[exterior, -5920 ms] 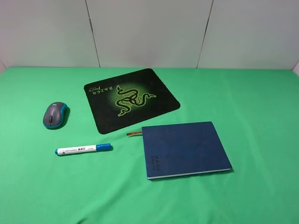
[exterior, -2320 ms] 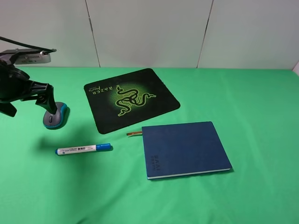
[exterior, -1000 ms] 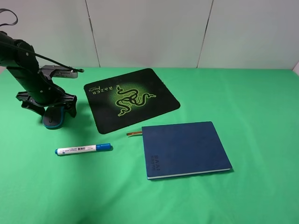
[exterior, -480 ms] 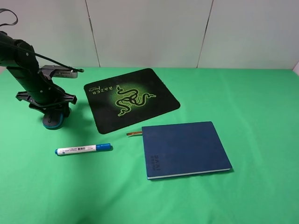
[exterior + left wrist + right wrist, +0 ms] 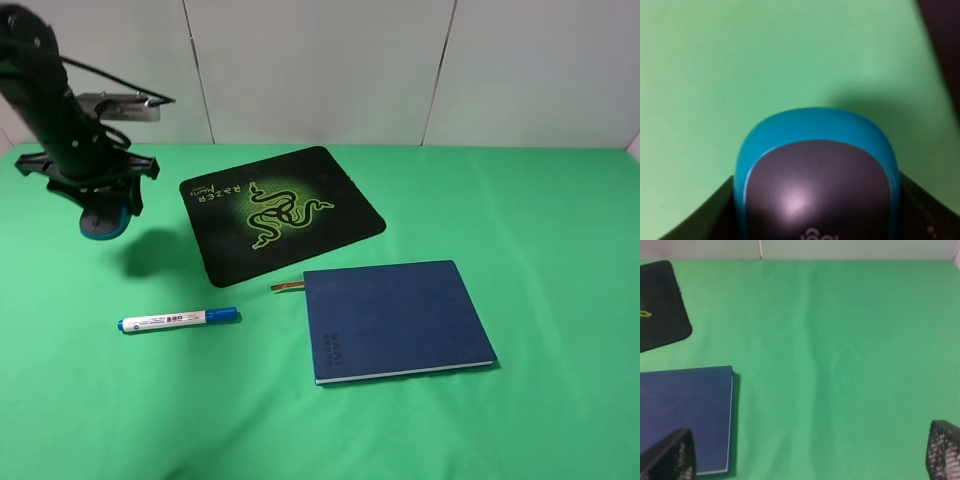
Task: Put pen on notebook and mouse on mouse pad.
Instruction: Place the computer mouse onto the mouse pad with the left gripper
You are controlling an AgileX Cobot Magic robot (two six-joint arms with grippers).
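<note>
**Item:** small grey computer mouse with teal-blue plastic sides (image 5: 104,220).

**Location:** held in the air above the green cloth tabletop (image 5: 540,220), just left of the thin black rectangular mouse pad with the green snake logo (image 5: 282,210), and not yet on it.

**Handling, as I judge it:** light and rigid, with a smooth rounded shell that is apt to slip. It is best taken across the teal flanks, low down.

**Grip:** my left gripper (image 5: 107,212) has its dark fingers (image 5: 705,220) partly closed, pinching the mouse by both sides.

**Also listed:**
- My right gripper (image 5: 805,452) has its fingertips spread wide and holds nothing, near the dark navy hardcover notebook (image 5: 395,318).
- The white-barrelled, blue-capped pen (image 5: 178,319) lies on the cloth, apart from the notebook.
</note>
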